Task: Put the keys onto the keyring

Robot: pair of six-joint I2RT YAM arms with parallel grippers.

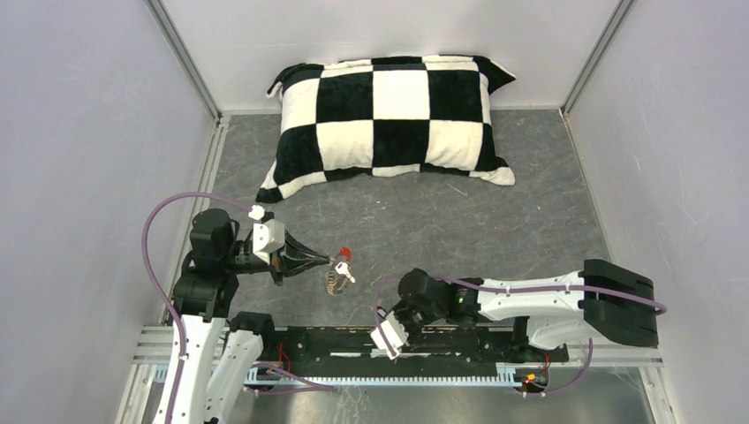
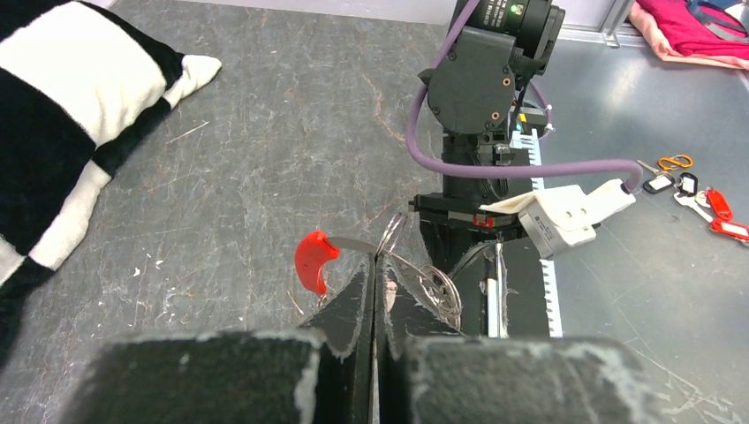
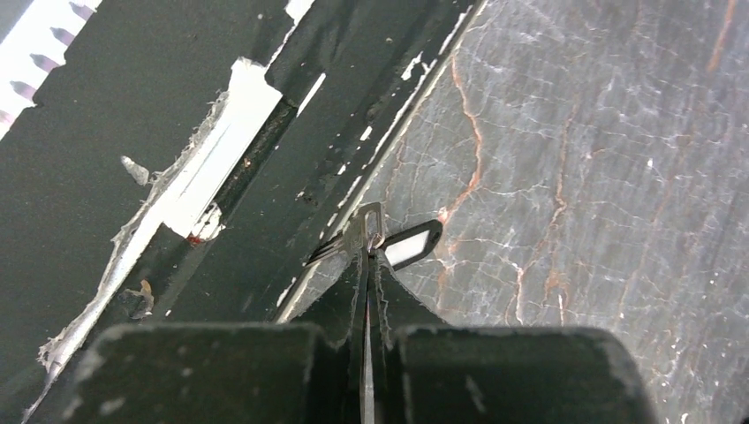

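Over on the left, the left end effector (image 2: 375, 269) is pinching the keyring (image 2: 435, 284), its fingers pressed tight together on the thin wire. It is holding the loop over the grey desk (image 2: 265, 132). Whether the lowest coils are touching the surface I cannot tell. The ring's red sleeve (image 2: 313, 261) is sticking out to one side of the fingertips, and the silvery coils are dangling on the other. Seen from above, the ring is hanging in front of the left arm, near the middle of the desk and well short of the black-and-white checked pillow (image 1: 397, 115) lying at the far end.

The right end effector (image 3: 366, 258) is also pressed together, gripping a key (image 3: 412, 245) at its metal part, with the dark head poking out beside the tips. It is hovering low over the line where the desk is meeting the black rail (image 3: 132, 106) at the near edge, well apart from the ring.
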